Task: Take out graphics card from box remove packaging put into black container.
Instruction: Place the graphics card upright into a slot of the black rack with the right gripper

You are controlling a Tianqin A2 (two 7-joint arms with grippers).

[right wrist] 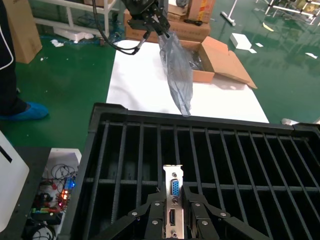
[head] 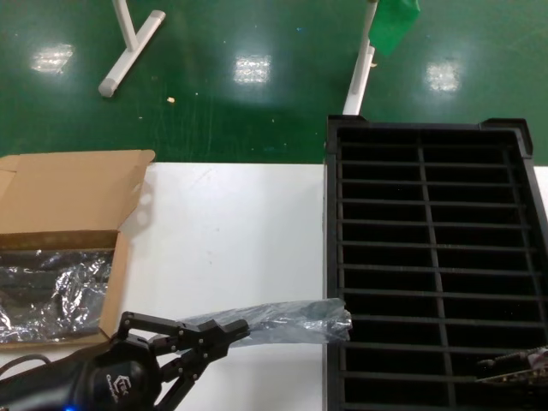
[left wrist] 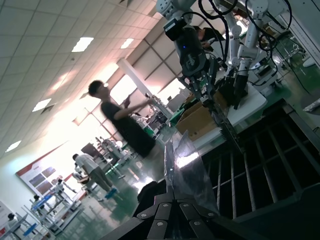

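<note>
- Green workshop floor (head: 257, 111) behind a white table (head: 231, 248) that carries the work.
- Box (head: 73, 197): brown cardboard, far left of the table, flaps open; more crinkled silver bags (head: 51, 291) lie inside.
- Left end effector (head: 224, 332): low at the near left, jaws closed on one end of the packaging.
- Packaging (head: 291, 320): silver-grey bag, pinched at one end and held out over the table; its free end reaches the left rim of the black container. It looks limp and emptied, as far as can be judged.
- Black container (head: 332, 257): ribbed crate at the right of the table, slots mostly bare.
- Right end effector (right wrist: 174, 207): over the near right part of the crate, fingers (right wrist: 155, 212) clamped on the graphics card.
- Graphics card (right wrist: 173, 192): held upright, silver bracket with blue connector uppermost, above the slots; whether its lower edge has entered one cannot be told.
- Risks, as judgement: the card's edge may land on a rib instead of between ribs if not lined up, and could tilt or jam; the bag's free end may drag into the crate if the left arm moves right.
</note>
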